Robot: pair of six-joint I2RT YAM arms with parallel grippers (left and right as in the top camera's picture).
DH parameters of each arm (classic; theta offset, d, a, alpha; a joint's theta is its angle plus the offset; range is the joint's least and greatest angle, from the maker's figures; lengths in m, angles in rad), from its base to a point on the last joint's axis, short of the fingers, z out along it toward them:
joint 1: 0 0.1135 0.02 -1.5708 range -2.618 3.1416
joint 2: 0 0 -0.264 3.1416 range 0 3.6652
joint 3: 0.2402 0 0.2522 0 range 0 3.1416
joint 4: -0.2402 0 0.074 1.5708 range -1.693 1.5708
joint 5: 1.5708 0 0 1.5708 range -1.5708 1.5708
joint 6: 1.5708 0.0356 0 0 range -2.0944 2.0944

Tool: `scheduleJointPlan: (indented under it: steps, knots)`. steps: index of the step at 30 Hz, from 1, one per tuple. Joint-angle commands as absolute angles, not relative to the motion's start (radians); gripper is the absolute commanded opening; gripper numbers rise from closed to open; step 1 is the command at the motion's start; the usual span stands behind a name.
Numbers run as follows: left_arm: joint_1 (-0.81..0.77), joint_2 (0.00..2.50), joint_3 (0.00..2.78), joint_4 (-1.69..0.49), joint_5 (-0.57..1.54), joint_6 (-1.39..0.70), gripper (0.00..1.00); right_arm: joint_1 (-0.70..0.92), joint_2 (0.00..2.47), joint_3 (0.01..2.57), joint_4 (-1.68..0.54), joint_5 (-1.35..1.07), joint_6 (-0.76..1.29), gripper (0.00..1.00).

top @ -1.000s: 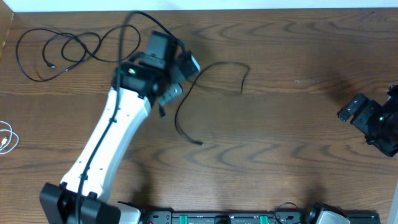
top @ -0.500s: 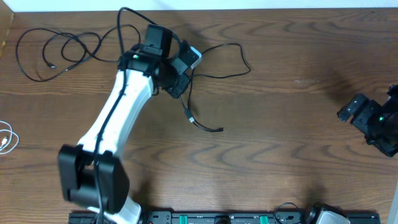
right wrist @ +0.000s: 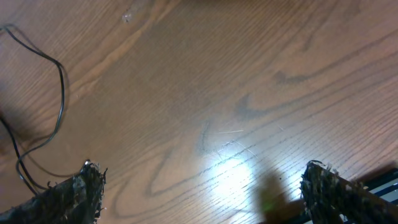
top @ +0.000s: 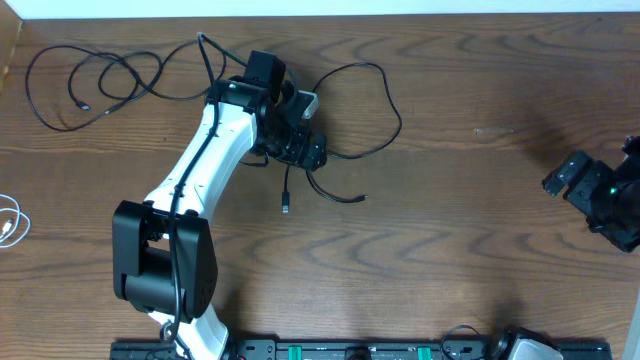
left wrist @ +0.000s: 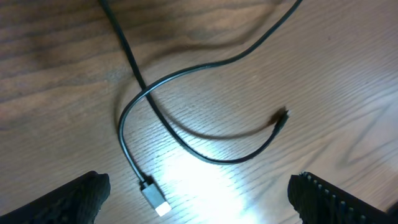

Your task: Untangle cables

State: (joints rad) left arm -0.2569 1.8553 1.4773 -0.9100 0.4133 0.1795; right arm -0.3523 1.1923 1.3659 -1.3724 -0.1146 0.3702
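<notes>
One black cable (top: 385, 95) loops on the table right of my left gripper (top: 304, 150). Its silver plug (top: 286, 208) and thin tip (top: 362, 198) lie just below the gripper. In the left wrist view that plug (left wrist: 155, 203) rests on the wood between the wide-apart fingers (left wrist: 78, 198), touching neither; the tip (left wrist: 283, 116) lies farther off. The left gripper (left wrist: 199, 208) is open and holds nothing. A second black cable (top: 75, 75) coils at the far left. A white cable (top: 10, 222) shows at the left edge. My right gripper (top: 565, 182) is open, far right.
The left arm (top: 195, 185) lies diagonally from its base at the front left, hiding where the two black cables might meet. In the right wrist view a black cable (right wrist: 60, 93) runs along the left side, away from the open right gripper (right wrist: 202, 199). Bare wood lies between the arms.
The left gripper has opened and let go of the black cable, which now lies slack on the table. That gripper shifted right and toward the front. The right arm stayed still.
</notes>
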Motion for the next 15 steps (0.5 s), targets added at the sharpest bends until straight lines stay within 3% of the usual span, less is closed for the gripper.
scheduleJointPlan:
  steps: [1, 6, 11, 15]
  knots:
    - [-0.254, 1.865, 1.472, -0.892, 0.437, 0.068, 0.97, -0.358, 1.191, 1.372, -1.374, -0.111, 0.358, 0.99]
    - [-0.254, 1.871, 1.472, -0.805, 0.404, -0.021, 0.97, -0.358, 1.191, 1.372, -1.374, -0.111, 0.358, 0.99]
    - [-0.254, 1.871, 1.472, -0.709, 0.171, -0.020, 0.96, -0.358, 1.191, 1.372, -1.374, -0.111, 0.358, 0.99]
    - [-0.253, 1.871, 1.472, -0.695, 0.126, -0.020, 0.96, -0.358, 1.191, 1.372, -1.374, -0.111, 0.358, 0.99]
